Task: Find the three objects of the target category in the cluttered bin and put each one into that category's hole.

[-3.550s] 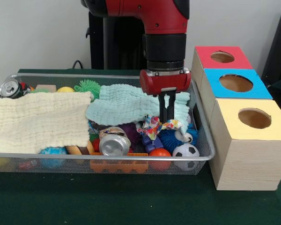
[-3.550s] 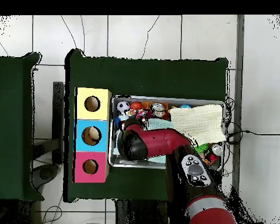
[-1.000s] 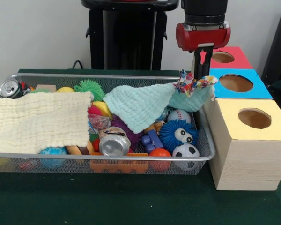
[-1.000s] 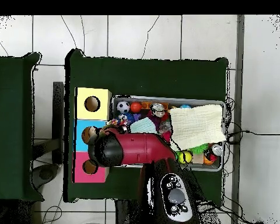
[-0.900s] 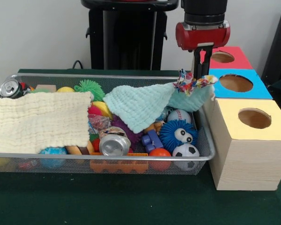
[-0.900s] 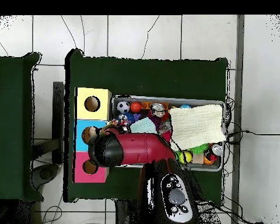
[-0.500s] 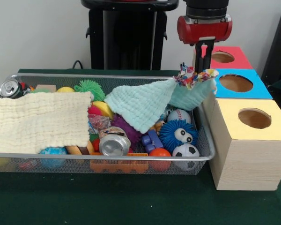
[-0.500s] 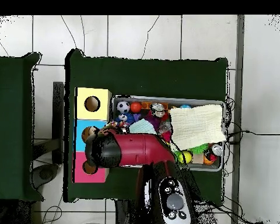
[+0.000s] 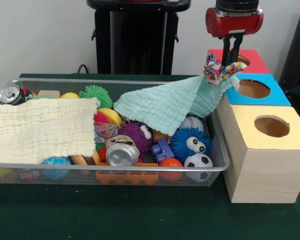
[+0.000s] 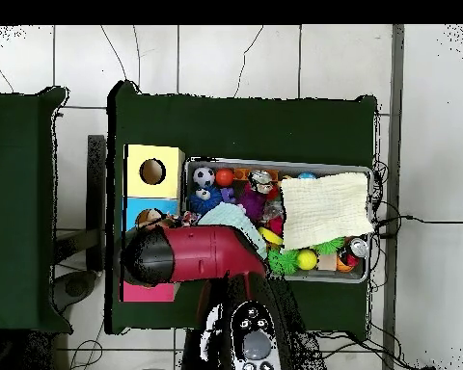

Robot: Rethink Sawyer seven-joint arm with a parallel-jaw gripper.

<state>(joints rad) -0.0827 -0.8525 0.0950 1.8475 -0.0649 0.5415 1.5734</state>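
Multicoloured scrap of cloth (image 9: 218,71) hangs pinched in the gripper (image 9: 233,56), above the blue box's (image 9: 250,90) left edge, dragging a mint green cloth (image 9: 171,105) up with it out of the wire bin (image 9: 216,150). A cream cloth (image 9: 40,129) covers the bin's left half.

Overhead, the red arm (image 10: 192,257) hides the gripper; the mint cloth's edge peeks out beside the blue box

The arm (image 10: 192,255) is blocking most of the red box and part of the blue box (image 10: 150,206) at the overhead view's left (gripper included). The yellow cloth (image 9: 37,129) is running off the front view's left edge.
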